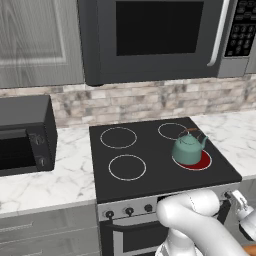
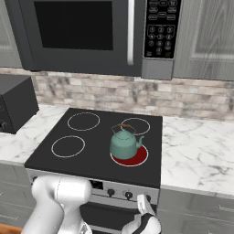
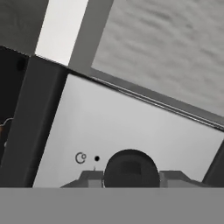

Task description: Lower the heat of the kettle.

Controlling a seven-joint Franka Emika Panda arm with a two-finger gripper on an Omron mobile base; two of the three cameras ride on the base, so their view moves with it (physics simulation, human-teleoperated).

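Upright, kettle [image 1: 189, 149] on red burner [image 1: 201, 161], spout rightward.

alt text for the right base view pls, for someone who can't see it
A teal kettle sits on the glowing red front-right burner of a black stove, under a dark microwave. The white arm rises at lower left, its end effector at the rightmost knob on the stove's front panel.

Teal-green kettle [image 1: 189, 149] on glowing red burner [image 1: 199, 161], black stovetop [image 1: 150, 170].
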